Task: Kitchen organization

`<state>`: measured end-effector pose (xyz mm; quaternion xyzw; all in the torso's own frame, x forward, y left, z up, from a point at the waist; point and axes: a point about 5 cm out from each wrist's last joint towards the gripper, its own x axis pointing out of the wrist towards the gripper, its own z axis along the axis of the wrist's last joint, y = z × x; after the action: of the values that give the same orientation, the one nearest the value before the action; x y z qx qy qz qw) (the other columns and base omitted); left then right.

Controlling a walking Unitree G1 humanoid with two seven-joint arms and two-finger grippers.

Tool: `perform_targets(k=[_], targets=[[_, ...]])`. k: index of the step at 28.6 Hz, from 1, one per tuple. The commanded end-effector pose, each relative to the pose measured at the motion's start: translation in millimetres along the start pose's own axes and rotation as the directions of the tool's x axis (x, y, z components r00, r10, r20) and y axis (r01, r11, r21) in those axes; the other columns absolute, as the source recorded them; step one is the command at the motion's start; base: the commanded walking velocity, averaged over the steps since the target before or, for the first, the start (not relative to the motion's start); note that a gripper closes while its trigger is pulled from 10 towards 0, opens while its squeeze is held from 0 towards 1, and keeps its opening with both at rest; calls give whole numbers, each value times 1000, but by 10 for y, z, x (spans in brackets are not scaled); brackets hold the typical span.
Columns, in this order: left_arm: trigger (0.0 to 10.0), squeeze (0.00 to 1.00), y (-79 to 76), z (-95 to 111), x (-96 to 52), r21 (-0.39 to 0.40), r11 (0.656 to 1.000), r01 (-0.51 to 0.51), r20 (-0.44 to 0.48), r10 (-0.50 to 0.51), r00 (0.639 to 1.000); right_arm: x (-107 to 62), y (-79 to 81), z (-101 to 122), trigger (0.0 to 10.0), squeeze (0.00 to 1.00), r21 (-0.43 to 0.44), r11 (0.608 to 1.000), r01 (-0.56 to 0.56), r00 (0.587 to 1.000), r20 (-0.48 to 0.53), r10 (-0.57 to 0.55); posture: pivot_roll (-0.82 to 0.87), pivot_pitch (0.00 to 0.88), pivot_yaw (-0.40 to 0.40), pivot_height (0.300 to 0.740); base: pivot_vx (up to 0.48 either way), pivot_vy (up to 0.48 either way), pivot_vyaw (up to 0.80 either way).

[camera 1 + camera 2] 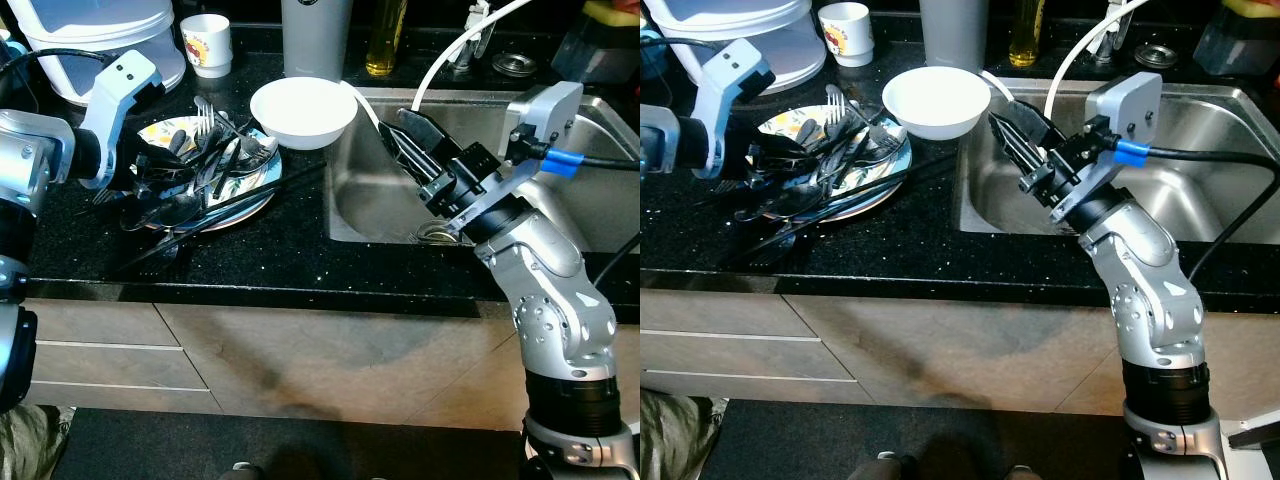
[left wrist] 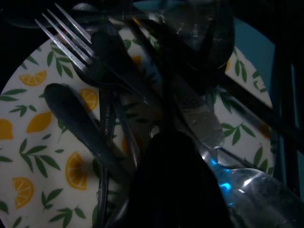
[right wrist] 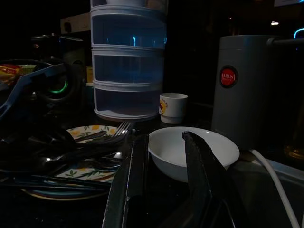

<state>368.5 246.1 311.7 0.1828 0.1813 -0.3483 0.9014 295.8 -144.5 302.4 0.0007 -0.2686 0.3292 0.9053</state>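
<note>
Over the sink (image 1: 560, 205), right gripper (image 1: 395, 125) fingers (image 3: 202, 161) parted, empty.

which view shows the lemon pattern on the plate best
The left wrist view: the plate is close up, its lemon slices and green leaves plain between the cutlery. Both eye views show only a patterned rim under the pile. The right wrist view shows it dim, edge-on.

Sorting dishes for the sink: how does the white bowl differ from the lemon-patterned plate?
The white bowl is plain and deep; the lemon-patterned plate is flat and printed with lemons and leaves. The bowl is empty, the plate piled with forks, spoons and black chopsticks. The right gripper points at the bowl, fingers apart; the left gripper is over the plate. Both sit on the black countertop.
</note>
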Motion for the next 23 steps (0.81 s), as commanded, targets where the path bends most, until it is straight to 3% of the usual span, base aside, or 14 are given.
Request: perform_targets(k=[1,6,8,9,10,12,15,17,21,22,23], targets=[[0,0,-14,-49,56,-11,1000,10,-31,-10,999,-7,36,20,10000,0,3,1000,-14,1000,10,14,138,170,15,740,0,0,0],[0,0,-3,-35,41,-13,1000,0,-23,0,1000,5,32,24,10000,0,1,1000,-14,1000,15,14,140,162,13,740,0,0,0],[0,0,39,64,-23,-9,999,-38,20,38,999,13,26,28,10000,0,-1,1000,-13,1000,17,13,139,155,12,740,0,0,0],[1922,0,58,138,-64,-15,999,-52,53,53,997,15,24,32,10000,0,-2,1000,-13,1000,18,13,139,155,12,740,0,0,0],[10000,0,91,275,-143,-13,996,-86,108,87,990,17,21,39,10000,0,-4,1000,-13,1000,20,13,139,155,12,740,0,0,0],[10000,0,123,635,-384,6,992,-129,240,124,963,16,15,43,10000,0,-6,1000,-11,1000,22,11,137,145,13,740,0,0,0],[10000,0,76,835,-508,69,991,-118,282,94,955,16,12,42,10000,0,-5,1000,-12,1000,24,12,142,142,9,740,0,0,0],[10000,0,16,903,-489,121,989,-79,276,42,960,22,6,40,10000,0,-6,1000,-13,1000,24,14,149,140,10,740,0,0,0],[10000,0,-75,880,-236,169,986,-9,220,-29,975,34,-6,42,10000,0,-12,1000,-12,1000,25,12,149,141,14,740,0,0,0],[10000,0,-75,880,-236,169,986,-9,220,-29,975,34,-6,42,10000,0,-12,1000,-12,1000,25,12,149,141,14,740,0,0,0],[10000,0,-97,858,-120,174,985,5,208,-42,977,32,-19,39,10000,0,-22,1000,-7,1000,21,7,144,141,17,740,0,0,0]])
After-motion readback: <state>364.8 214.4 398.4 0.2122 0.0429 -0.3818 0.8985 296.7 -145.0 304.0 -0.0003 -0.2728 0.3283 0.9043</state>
